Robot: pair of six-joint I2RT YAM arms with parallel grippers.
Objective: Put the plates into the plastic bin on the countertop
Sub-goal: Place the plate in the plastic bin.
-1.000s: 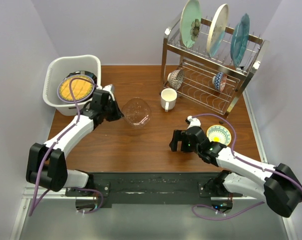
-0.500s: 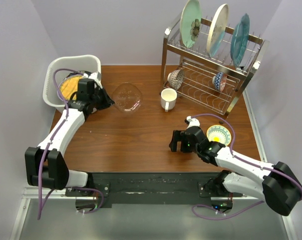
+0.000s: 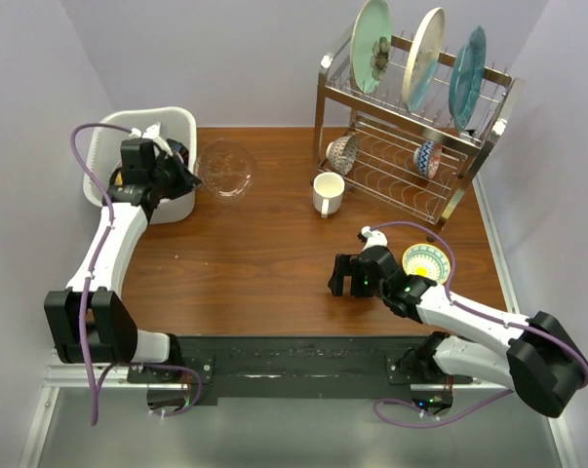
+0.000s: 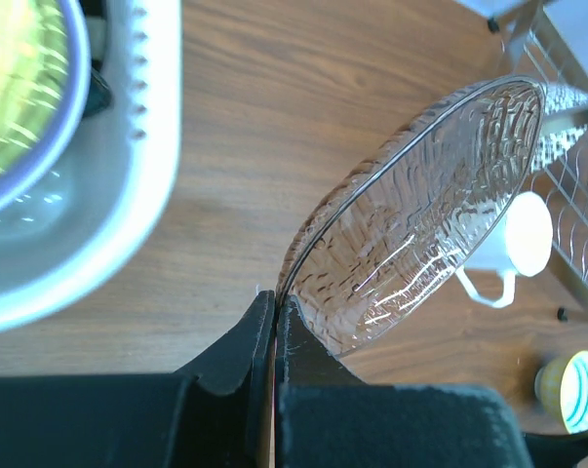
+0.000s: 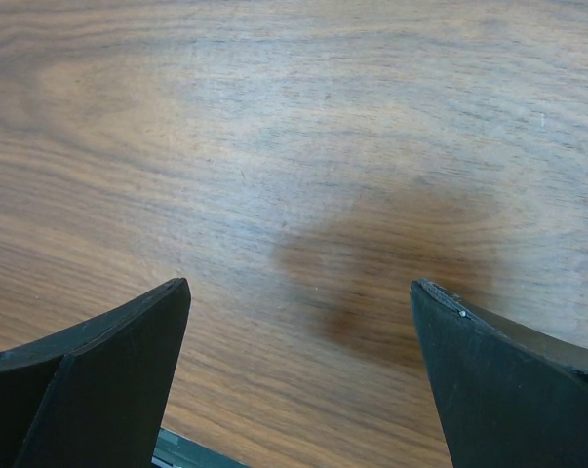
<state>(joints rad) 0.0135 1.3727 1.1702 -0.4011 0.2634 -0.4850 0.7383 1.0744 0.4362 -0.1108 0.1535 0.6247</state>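
My left gripper (image 3: pixel 188 178) is shut on the rim of a clear textured glass plate (image 3: pixel 225 168) and holds it tilted above the countertop (image 3: pixel 264 263), just right of the white plastic bin (image 3: pixel 176 115). In the left wrist view the jaws (image 4: pixel 274 297) pinch the plate's edge (image 4: pixel 420 214), with the bin's rim (image 4: pixel 147 146) to the left. An orange plate (image 4: pixel 11 88) on a lavender one (image 4: pixel 69 127) lies in the bin. My right gripper (image 3: pixel 342 276) is open and empty over bare wood (image 5: pixel 298 292).
A steel wire rack (image 3: pixel 411 146) at the back right holds a pale green plate (image 3: pixel 372 44), a cream plate (image 3: pixel 425 57), a blue dish (image 3: pixel 466 76) and two small bowls. A white mug (image 3: pixel 326 192) stands beside it. A yellow-patterned bowl (image 3: pixel 426 262) sits by my right arm.
My left arm has carried the glass plate from the middle of the countertop back and left, to beside the bin. The right arm has hardly moved.
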